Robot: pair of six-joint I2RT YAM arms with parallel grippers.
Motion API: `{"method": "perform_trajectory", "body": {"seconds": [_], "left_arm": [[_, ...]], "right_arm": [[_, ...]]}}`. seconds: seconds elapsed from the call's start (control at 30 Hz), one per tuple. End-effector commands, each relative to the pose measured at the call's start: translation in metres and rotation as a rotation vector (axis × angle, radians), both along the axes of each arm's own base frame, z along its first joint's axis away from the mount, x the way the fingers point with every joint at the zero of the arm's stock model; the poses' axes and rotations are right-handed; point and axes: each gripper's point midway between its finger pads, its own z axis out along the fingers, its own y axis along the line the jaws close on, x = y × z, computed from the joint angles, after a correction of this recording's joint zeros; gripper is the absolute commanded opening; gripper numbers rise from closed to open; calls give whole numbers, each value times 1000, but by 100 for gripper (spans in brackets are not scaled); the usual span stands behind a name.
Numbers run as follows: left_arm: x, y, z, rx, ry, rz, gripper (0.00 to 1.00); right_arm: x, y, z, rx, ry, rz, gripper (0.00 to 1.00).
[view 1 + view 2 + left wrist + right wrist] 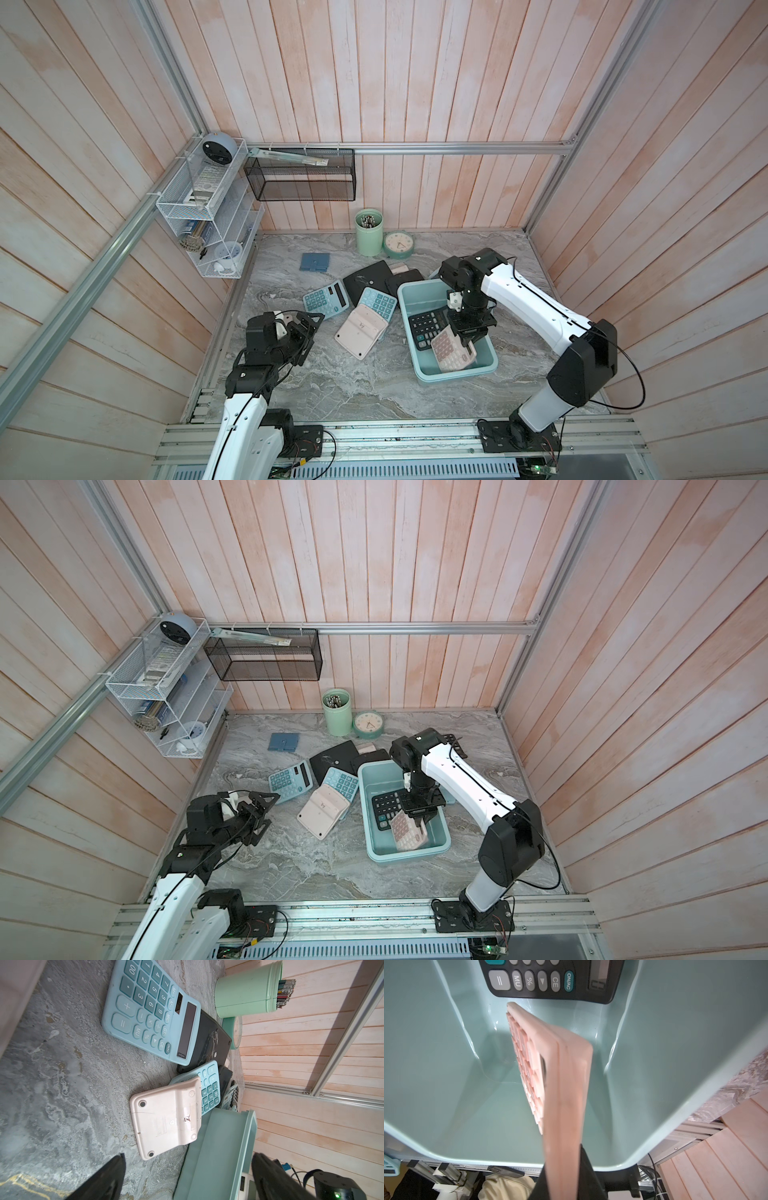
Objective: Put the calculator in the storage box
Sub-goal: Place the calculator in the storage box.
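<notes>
Right gripper (pixel 468 344) was closed on one pink calculator (pixel 451 355), tilted steeply inside the storage box (pixel 457 372) beneath it. One black calculator (pixel 426 328) lay flat alongside. The right arm was bent downward. The left gripper (pixel 307 334), spread wide and empty, was poised well over the grey marble tabletop (pixel 374 395), which was enclosed by pale plank walls (pixel 415 83).

The right arm (pixel 523 299) rises from its base at the front rail with the elbow up. Its white forearm stretches in toward the middle, and the wrist is bent so that the right hand (pixel 467 343) points straight down. Its fingers (pixel 589 1174) are pinched tight on the thin edge of a pink calculator (pixel 451 353), which hangs tilted from them. The left arm (pixel 241 424) sits folded low near its own base. The left hand (pixel 309 334) is levelled forward well above the tabletop (pixel 353 386), with its fingers (pixel 110 1178) spread wide and nothing between them.
</notes>
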Motion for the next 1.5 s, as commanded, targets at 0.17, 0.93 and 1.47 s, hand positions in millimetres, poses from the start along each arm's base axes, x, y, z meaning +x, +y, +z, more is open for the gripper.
{"method": "perform_trajectory", "body": {"seconds": [0.17,0.93,1.47], "left_arm": [[2,-4,2,-2,-30,-28,100],[-2,8,4,99,15,-5,100],[11,33,-23,286,110,17,100]], "right_arm": [[-13,6,-25,-13,117,-58,0],[0,-25,4,-108,-66,-30,42],[69,96,62,478,-529,19,52]]}}
